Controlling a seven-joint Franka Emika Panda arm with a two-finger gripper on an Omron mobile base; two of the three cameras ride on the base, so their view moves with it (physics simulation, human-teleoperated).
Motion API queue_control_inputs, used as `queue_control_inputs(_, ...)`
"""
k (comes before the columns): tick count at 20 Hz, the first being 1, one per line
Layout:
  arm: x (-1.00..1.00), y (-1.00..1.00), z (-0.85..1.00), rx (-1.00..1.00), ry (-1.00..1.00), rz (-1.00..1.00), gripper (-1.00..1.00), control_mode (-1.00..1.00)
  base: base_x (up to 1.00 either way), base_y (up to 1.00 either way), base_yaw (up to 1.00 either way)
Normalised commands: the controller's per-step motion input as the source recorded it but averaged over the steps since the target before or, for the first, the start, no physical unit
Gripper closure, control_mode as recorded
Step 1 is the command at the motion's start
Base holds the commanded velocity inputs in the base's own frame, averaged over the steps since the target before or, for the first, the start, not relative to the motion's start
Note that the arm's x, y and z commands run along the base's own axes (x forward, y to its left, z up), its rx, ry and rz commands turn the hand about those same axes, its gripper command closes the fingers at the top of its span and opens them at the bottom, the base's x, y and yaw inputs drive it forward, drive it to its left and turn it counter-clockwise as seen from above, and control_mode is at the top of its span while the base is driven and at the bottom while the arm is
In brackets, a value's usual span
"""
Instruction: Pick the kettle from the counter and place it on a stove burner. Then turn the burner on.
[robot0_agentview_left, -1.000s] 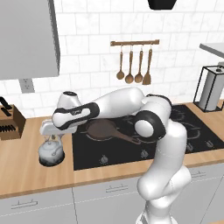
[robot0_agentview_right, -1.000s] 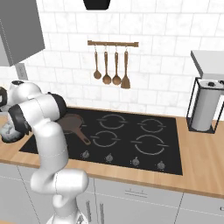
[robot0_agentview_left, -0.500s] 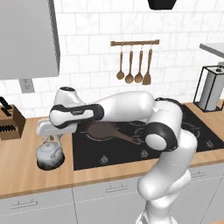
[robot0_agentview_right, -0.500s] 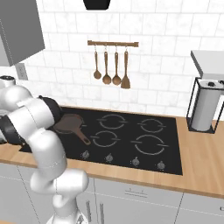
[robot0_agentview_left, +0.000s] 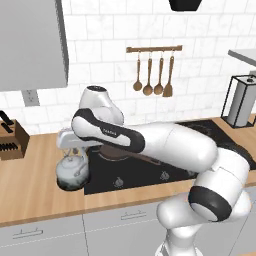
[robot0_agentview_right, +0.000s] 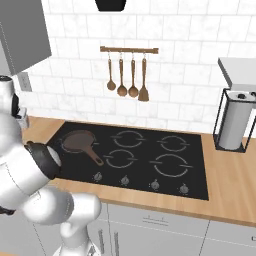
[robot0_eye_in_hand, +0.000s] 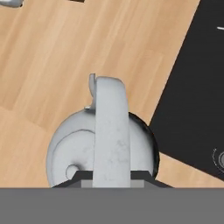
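The kettle hangs above the wooden surface just left of the black cooktop, its base close to the glass edge, and the arm reaches across with the gripper right above it. In the hand view the kettle's arched handle runs straight up the middle of the frame toward the camera, so the hand looks lined up over it (the gripper is already clenched on the handle). By my reading this is the pick-up step, with the kettle already lifted. Next comes a carry rightward to a free burner, avoiding the frying pan.
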Motion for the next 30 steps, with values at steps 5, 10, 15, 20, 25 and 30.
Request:
queue_control_inputs(5, -0.02, -0.99, 0.63, -0.01, -0.01, -0.05, 1.0, -1.0, 0.0, 0.0, 0.0)
queue_control_inputs(10, 0.07, -1.0, 0.46, 0.0, -0.04, -0.13, 1.0, -1.0, 0.0, 0.0, 0.0)
queue_control_inputs(15, 0.04, -1.0, 0.33, 0.0, -0.1, -0.15, 1.0, -1.0, 0.0, 0.0, 0.0)
queue_control_inputs(20, 0.02, -1.0, 0.24, -0.04, -0.05, -0.15, 1.0, -1.0, 0.0, 0.0, 0.0)
queue_control_inputs(25, 0.27, -1.0, 0.4, -0.1, 0.0, -0.13, 1.0, -1.0, 0.0, 0.0, 0.0)
queue_control_inputs(30, 0.45, -1.0, 0.29, -0.13, 0.12, -0.09, 1.0, -1.0, 0.0, 0.0, 0.0)
